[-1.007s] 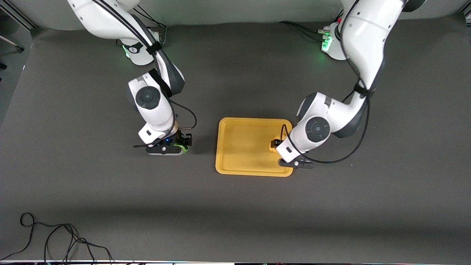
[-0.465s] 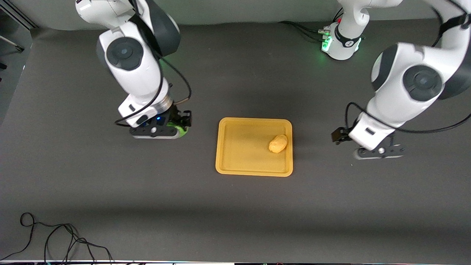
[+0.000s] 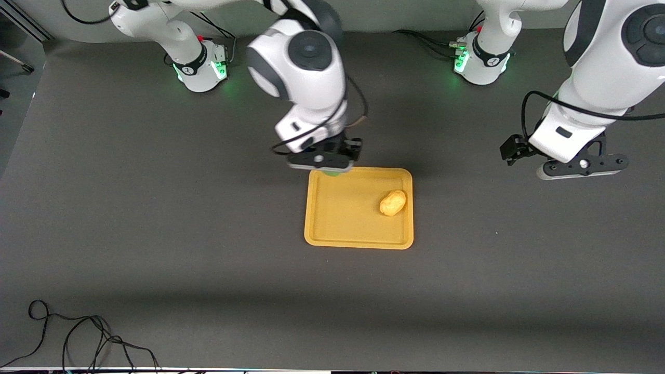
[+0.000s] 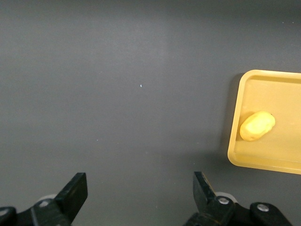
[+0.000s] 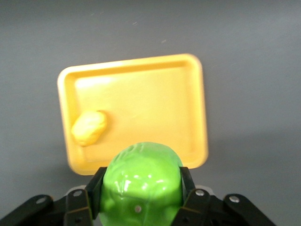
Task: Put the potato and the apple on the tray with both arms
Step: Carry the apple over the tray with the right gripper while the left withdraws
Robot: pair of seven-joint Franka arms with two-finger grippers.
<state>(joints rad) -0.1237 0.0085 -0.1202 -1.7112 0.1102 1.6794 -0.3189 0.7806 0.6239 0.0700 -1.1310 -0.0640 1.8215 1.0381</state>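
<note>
Green apple (image 5: 141,181) clamped between right gripper's (image 5: 139,190) jaws.

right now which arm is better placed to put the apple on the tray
Right. Its tool is shut on the apple over the tray's rim; the left tool hangs open and empty over bare table.

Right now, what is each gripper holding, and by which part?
The right gripper holds the apple by its sides, over the tray's rim. The left gripper is open, holding nothing.

Green apple (image 5: 141,181) clamped between the right gripper's (image 5: 140,194) fingers (image 5: 95,188), above the tray (image 5: 155,103) with the potato (image 5: 89,127).
</note>
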